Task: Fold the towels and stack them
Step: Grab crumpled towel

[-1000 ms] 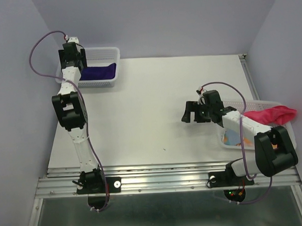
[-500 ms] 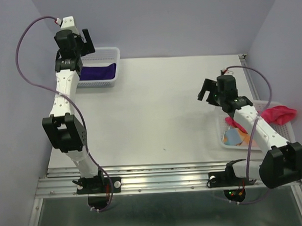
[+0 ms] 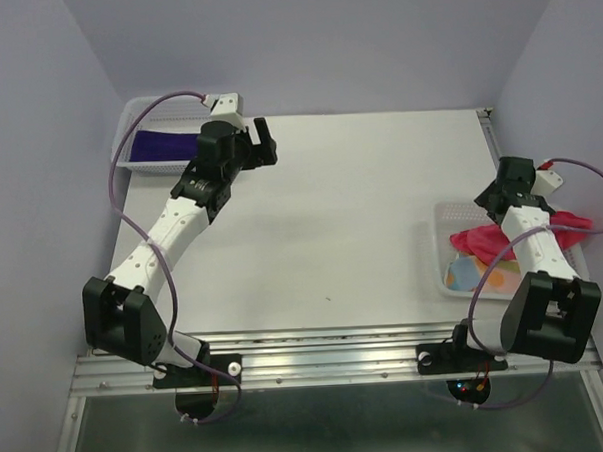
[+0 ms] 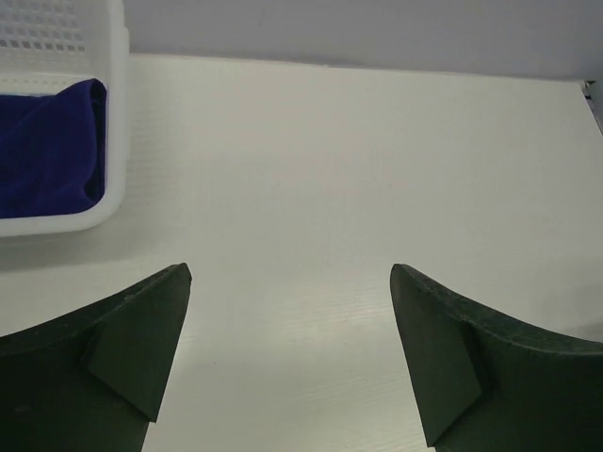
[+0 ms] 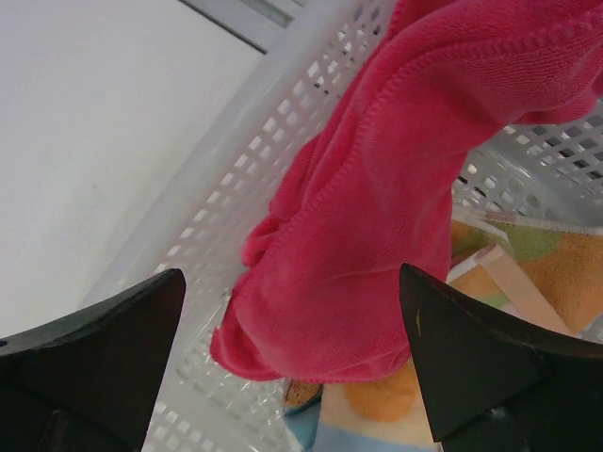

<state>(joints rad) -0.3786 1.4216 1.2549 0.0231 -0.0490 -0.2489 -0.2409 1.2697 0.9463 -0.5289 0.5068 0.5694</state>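
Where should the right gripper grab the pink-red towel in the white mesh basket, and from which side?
Probably the bunched lower fold of the soft pink-red towel, from straight above: it humps up over the orange-and-blue patterned towel, directly under the open right gripper.

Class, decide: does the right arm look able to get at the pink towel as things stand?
Probably yes. The open right tool hangs just over the pink towel, which lies on top in the white basket, nothing covering it.

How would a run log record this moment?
left end effector: open, empty | right end effector: open, over pink towel | purple towel: in basket
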